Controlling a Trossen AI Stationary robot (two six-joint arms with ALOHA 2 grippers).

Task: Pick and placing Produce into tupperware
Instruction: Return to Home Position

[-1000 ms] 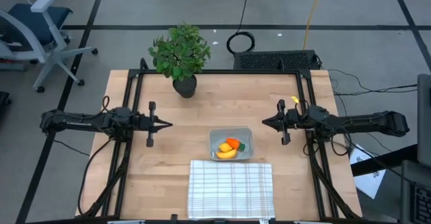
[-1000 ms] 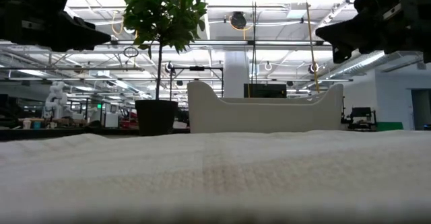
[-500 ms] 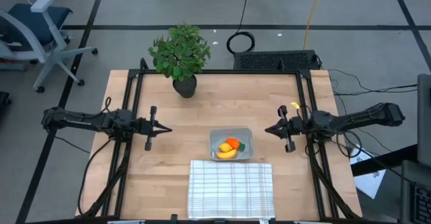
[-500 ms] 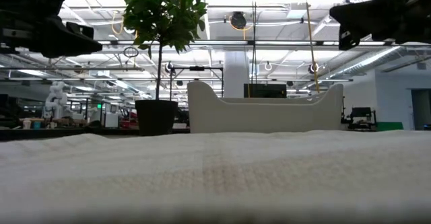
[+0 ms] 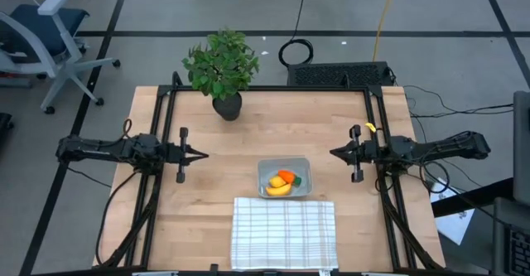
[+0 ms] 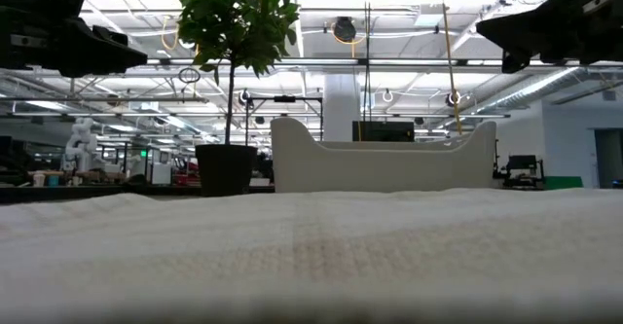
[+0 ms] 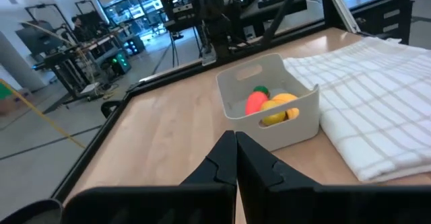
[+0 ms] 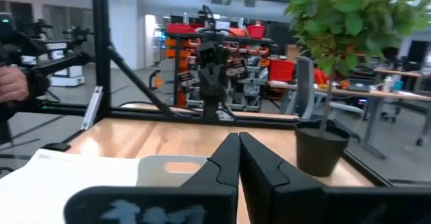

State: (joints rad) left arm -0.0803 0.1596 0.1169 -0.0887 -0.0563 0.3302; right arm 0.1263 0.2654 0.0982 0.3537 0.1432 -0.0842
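From above, the left hand (image 5: pixel 201 154) and the right hand (image 5: pixel 334 152) were pinched together, holding nothing. The tupperware (image 5: pixel 263 170) sat between them with the carrot (image 5: pixel 286 176), banana (image 5: pixel 280 190) and lemon (image 5: pixel 272 181) inside. Each wrist view showed the tupperware ahead of that hand's closed fingers (image 7: pixel 221 162).

A pale wooden table (image 5: pixel 207 193) is seen from above, edged on the far side and both flanks by a black frame (image 5: pixel 273 88). A potted plant (image 5: pixel 227 106) is set near the far edge, left of centre. A grey bin (image 5: pixel 263 176) is placed right of centre, and a white checked cloth (image 5: pixel 284 233) is spread just beside it, reaching the near edge.
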